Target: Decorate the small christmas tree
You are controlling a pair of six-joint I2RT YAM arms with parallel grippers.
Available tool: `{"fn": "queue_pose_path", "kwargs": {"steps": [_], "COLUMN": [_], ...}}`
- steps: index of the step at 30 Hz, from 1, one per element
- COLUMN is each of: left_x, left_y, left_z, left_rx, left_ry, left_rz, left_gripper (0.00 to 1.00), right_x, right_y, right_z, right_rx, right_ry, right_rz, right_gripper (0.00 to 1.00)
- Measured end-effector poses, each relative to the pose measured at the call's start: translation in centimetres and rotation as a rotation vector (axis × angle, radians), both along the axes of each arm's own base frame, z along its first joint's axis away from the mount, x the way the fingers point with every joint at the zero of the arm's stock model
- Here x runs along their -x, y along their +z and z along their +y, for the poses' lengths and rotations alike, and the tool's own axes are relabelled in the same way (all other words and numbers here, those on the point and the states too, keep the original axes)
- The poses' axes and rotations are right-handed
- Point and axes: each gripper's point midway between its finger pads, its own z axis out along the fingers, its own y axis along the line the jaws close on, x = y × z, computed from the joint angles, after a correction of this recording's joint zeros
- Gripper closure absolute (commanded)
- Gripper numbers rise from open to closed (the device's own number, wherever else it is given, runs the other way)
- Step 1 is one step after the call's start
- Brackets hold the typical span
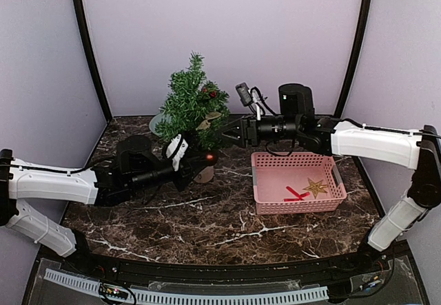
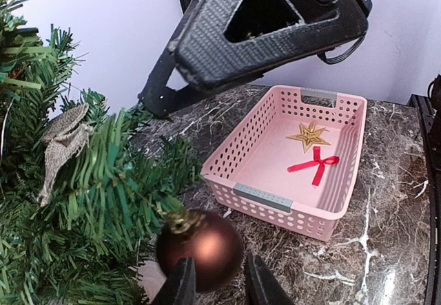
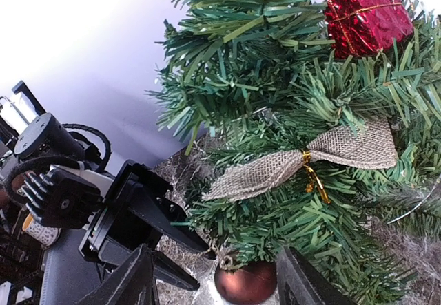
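Standing far and left of centre, small christmas tree (image 1: 189, 102) bears red gift box (image 3: 365, 12), burlap bow (image 3: 303, 160) and brown bauble (image 2: 200, 250); gold star (image 2: 309, 136) and red ribbon (image 2: 315, 164) unhung in pink basket (image 1: 298, 207), right; left gripper (image 2: 217, 284) just short of bauble, not holding it; right gripper (image 3: 213, 277) spread wide.

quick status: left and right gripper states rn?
Left gripper: just short of the brown ball hanging on the tree; not gripping it.
Right gripper: open, holding nothing.

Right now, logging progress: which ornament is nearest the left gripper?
The brown ball, just beyond the left gripper; the burlap bow and red gift sit higher on the tree.
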Motion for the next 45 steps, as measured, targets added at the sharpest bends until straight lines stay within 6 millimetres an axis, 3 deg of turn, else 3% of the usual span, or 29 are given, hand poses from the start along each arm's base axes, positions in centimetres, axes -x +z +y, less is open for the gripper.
{"fn": "queue_pose_path", "kwargs": {"steps": [6, 10, 16, 19, 24, 29, 32, 38, 45], "left_x": [0.1, 1.0, 2.2, 0.8, -4.0, -7.0, -8.5, -10.2, -11.4], "left_y": [0.3, 1.8, 4.3, 4.3, 1.9, -0.3, -2.3, -7.4, -8.8], "left_z": [0.1, 0.8, 4.0, 6.9, 14.2, 18.3, 18.8, 17.2, 16.0], "left_rx": [0.006, 0.043, 0.163, 0.236, 0.353, 0.447, 0.47, 0.453, 0.474], "left_ry": [0.002, -0.015, 0.026, 0.12, 0.407, 0.581, 0.624, 0.617, 0.581], "left_rz": [-0.004, -0.006, 0.022, 0.085, 0.223, 0.339, 0.406, 0.543, 0.575], "left_gripper": [0.7, 0.69, 0.7, 0.7, 0.7, 0.72, 0.72, 0.73, 0.73], "right_x": [0.5, 0.7, 0.7, 0.7, 0.8, 1.6, 2.5, 2.9, 0.3], "right_y": [1.2, 1.9, 1.5, 0.0, -4.1, -8.6, -10.7, -15.0, -17.3], "right_z": [-0.8, -2.1, -5.3, -6.2, -7.0, -7.0, -5.4, -2.2, 0.7], "right_rx": [-0.011, -0.003, 0.009, 0.026, 0.067, 0.093, 0.118, 0.162, 0.14], "right_ry": [-0.013, -0.049, -0.13, -0.163, -0.213, -0.259, -0.246, -0.254, -0.331], "right_rz": [-0.031, -0.044, -0.023, 0.017, 0.138, 0.242, 0.274, 0.331, 0.375], "right_gripper": [0.38, 0.38, 0.41, 0.47, 0.56, 0.62, 0.66, 0.69, 0.71]}}
